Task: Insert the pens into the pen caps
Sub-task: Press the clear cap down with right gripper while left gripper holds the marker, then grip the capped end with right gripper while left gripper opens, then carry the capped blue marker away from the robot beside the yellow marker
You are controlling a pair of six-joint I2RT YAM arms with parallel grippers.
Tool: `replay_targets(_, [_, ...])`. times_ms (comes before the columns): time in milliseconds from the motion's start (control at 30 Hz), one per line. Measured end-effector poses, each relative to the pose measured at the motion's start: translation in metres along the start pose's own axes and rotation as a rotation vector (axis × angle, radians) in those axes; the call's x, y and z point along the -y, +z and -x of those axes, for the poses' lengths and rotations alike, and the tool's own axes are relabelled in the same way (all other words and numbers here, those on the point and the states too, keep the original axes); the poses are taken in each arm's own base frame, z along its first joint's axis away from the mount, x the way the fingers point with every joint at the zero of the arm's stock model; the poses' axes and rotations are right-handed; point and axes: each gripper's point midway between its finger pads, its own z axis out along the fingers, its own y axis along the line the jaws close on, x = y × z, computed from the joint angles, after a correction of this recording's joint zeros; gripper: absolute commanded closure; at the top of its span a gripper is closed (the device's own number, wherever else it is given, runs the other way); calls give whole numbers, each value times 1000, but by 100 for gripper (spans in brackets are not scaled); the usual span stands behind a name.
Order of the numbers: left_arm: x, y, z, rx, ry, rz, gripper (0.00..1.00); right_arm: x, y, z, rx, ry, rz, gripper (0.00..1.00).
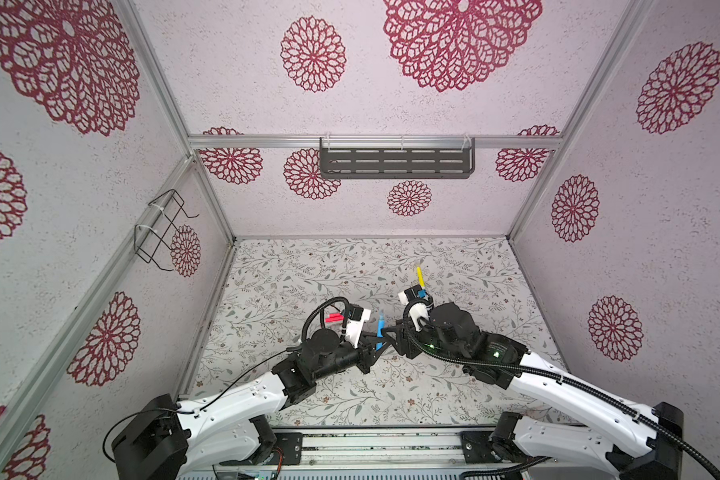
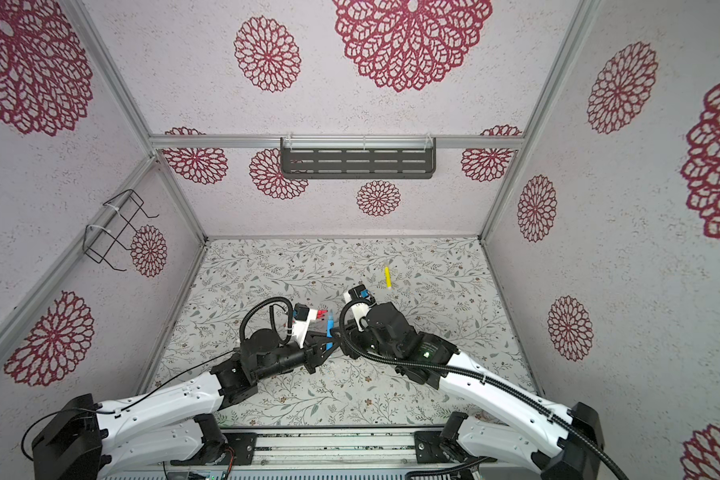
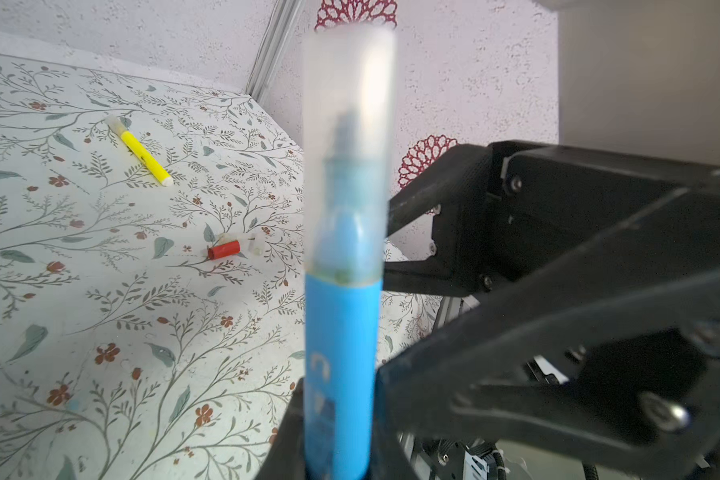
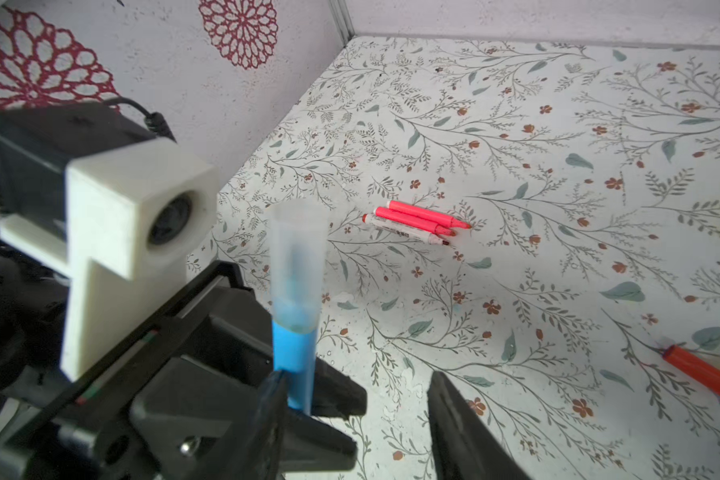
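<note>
Left gripper (image 4: 298, 390) clamps the blue pen (image 3: 341, 332), cap (image 3: 348, 124) on (how deep is unclear); right gripper (image 3: 389, 291), jaws apart and empty, should back straight off without nudging it

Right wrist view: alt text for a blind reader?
A blue pen with a clear cap over its tip is clamped in the left end effector. Beyond it, two pink-red pens and a white pen lie together on the floral table.
</note>
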Motion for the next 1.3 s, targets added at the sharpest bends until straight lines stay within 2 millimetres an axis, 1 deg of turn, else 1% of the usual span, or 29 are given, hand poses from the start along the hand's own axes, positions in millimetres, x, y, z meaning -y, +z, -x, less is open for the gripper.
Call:
replay_targets(133, [2,0,-1,0,11,3,100,-8,4,8,19,1,33,51])
replay_targets(200, [1,0,-1,1,14,5,100,-9,7,8,17,1,42,54])
replay_targets(333, [1,0,-1,2,19,7,100,-11,13,6,6,4,59,63])
replay_targets(433, [1,0,-1,5,20,11,100,-14,18,3,-8,9,78,72])
replay_targets(567, [-2,0,1,15,26,27,100,-20,21,4,-8,30,111,86])
replay_targets(600, [-3,0,2,20,27,33,100,-21,21,5,-5,39,116,89])
replay_targets(633, [-3,0,3,24,27,38,98,-23,22,5,-5,42,124,90])
replay_targets(733, [-8,-1,4,34,23,67,57,-21,22,6,-2,52,120,91])
replay_targets(767, [-11,-2,4,35,18,87,50,-20,22,5,-6,53,116,91])
replay_targets(800, [-18,-2,3,34,12,121,46,-17,23,4,-10,55,107,92])
replay_targets(867, [-30,-3,0,24,5,188,41,-7,25,4,-16,67,78,94])
replay_targets(933, [-40,-3,-4,2,-5,249,40,13,30,3,-29,91,21,94])
replay_targets(1000, [-49,-4,-6,-10,-9,304,39,42,35,1,-47,126,-61,94])
replay_targets(1133, [-68,-12,-16,-32,-23,398,39,110,41,-6,-101,215,-245,93])
replay_targets(1233, [-78,-21,-22,-34,-29,448,38,152,51,-8,-149,268,-348,93])
replay_targets(1300, [-80,-27,-22,-32,-30,466,38,175,60,-7,-187,279,-406,92])
